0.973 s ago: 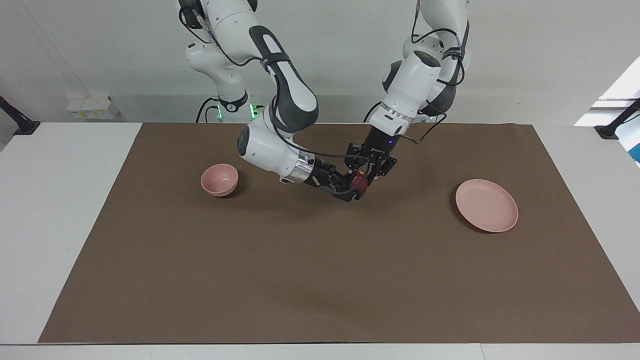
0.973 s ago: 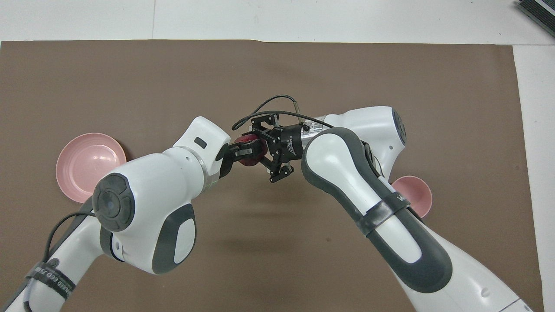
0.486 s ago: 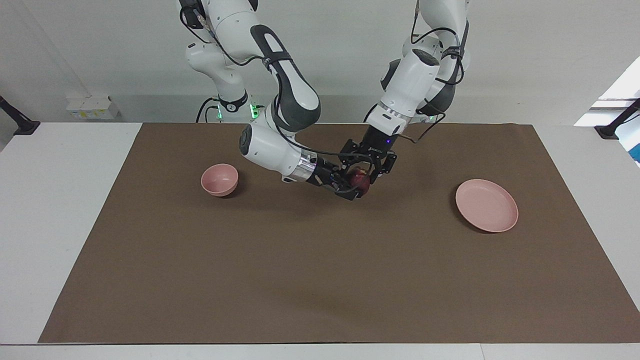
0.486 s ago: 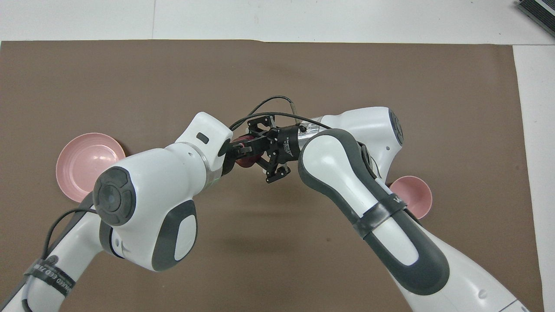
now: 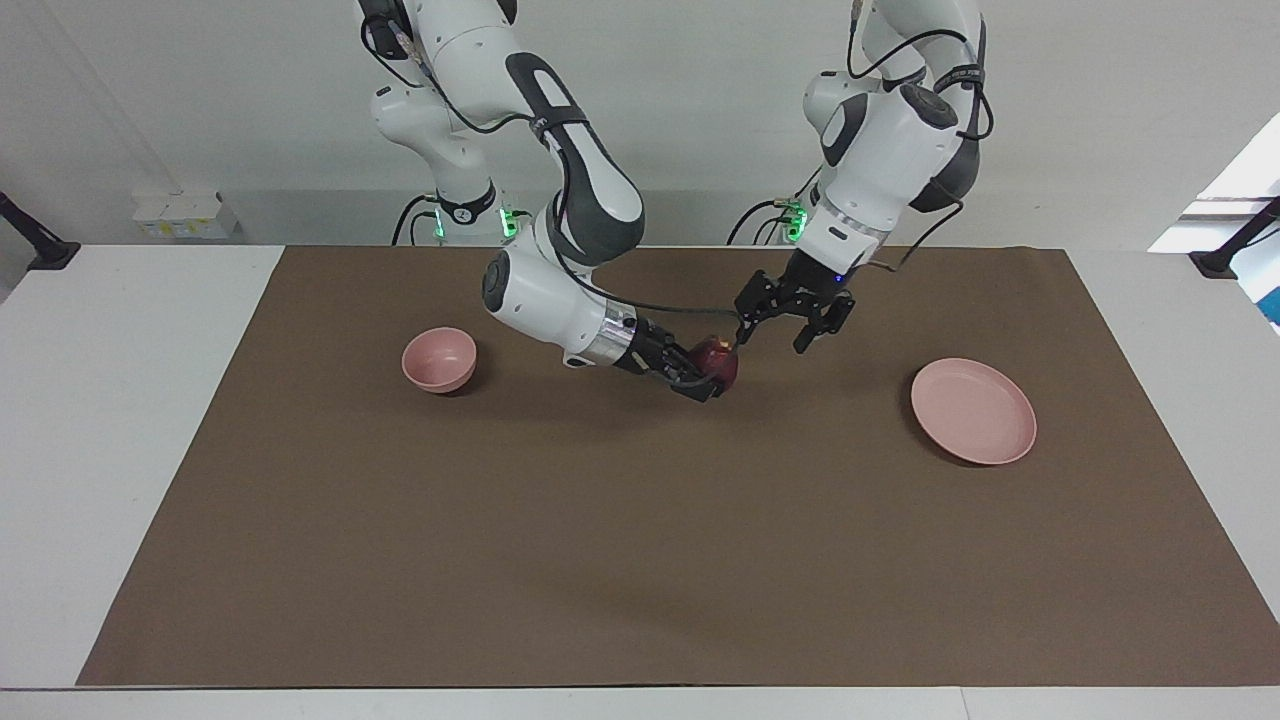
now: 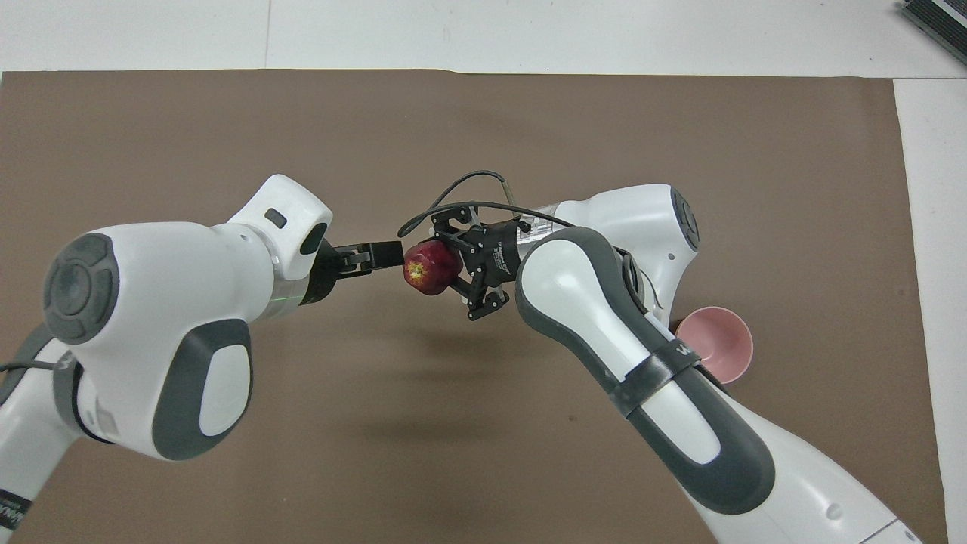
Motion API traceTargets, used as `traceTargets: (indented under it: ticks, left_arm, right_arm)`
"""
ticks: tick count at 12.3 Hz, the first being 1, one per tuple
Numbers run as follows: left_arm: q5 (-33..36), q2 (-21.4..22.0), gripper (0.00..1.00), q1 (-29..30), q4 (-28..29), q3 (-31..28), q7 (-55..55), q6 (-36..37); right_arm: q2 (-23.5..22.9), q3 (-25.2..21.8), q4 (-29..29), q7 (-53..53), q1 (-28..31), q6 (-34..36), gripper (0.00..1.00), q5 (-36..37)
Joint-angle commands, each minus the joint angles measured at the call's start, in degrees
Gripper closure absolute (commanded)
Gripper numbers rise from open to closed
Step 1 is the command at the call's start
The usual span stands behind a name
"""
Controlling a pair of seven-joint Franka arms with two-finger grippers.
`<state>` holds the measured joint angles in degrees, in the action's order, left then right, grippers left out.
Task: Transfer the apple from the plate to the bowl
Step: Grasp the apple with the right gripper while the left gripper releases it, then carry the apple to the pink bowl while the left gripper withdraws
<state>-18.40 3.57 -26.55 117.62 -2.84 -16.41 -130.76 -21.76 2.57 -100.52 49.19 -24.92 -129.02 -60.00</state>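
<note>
Apple [image 5: 716, 362] is clamped in the right gripper [image 5: 712, 375], in the air over the mat [image 5: 640, 560] near mid-table, clear of both dishes. The left gripper [image 5: 775, 338] is seen with its fingers spread apart and holding nothing, just beside the apple at about two o'clock in the facing view, over the mat. The bowl [image 5: 439, 359] is judged to be the target: in the facing view it lies at nine o'clock from the apple, toward the right arm's end, so the right arm is the nearer one. No long axis is offered by the round fruit. The bowl is seen empty. The plate [image 5: 973, 411], toward the left arm's end, is empty too.
</note>
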Motion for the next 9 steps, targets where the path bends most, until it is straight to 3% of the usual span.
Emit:
traceTargets:
  ticks: [1, 4, 7, 9]
  left_arm:
    - [7.02, 0.83, 0.0, 4.65, -0.1, 0.29, 4.88, 4.01]
    - [14.08, -1.27, 0.0, 9.05, -4.56, 0.29, 12.07, 8.57]
    - [17.15, -4.0, 0.0, 13.97, -14.31, 0.29, 18.5, 16.74]
    - [19.27, -3.48, 0.0, 15.99, -17.84, 0.29, 19.49, 21.22]
  right_arm:
    - [3.91, -0.02, 0.24, 0.11, 3.19, 4.99, 1.0, 8.54]
    - [7.34, 0.07, 0.59, -3.47, 5.66, 8.42, 1.0, 21.2]
    - [9.54, -0.02, 0.5, -13.12, 8.55, 11.93, 1.0, 30.61]
    - [10.07, -0.11, 0.41, -19.81, 11.02, 14.48, 1.0, 33.1]
